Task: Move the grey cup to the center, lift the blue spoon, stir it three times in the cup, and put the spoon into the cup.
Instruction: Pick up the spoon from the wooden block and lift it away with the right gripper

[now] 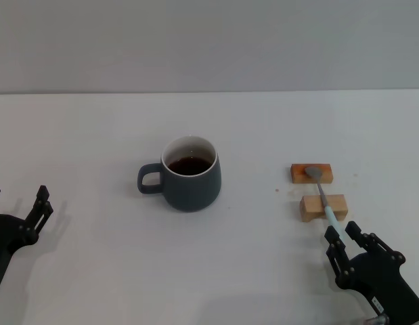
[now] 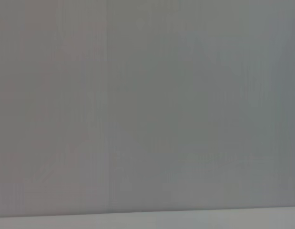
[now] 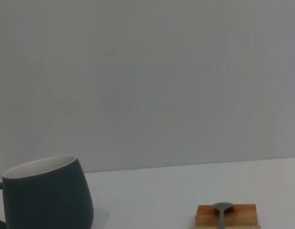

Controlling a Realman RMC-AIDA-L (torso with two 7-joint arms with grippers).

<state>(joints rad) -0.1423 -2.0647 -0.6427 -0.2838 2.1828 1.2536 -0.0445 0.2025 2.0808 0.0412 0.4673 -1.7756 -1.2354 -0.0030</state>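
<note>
The head view looks forward and down from above onto the bench [image 1: 94,135], with both end effectors at its near edge. The right wrist view sits low, near bench level, facing the far wall. It shares with the head view the grey cup [image 3: 45,195] and the wooden blocks [image 3: 227,214] ahead of the right end effector [image 1: 344,244]. The left wrist view shows almost only wall, sharing nothing identifiable.

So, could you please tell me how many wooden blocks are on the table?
2: far block under the grey spoon bowl, near block under its shaft. None seem hidden.
</note>
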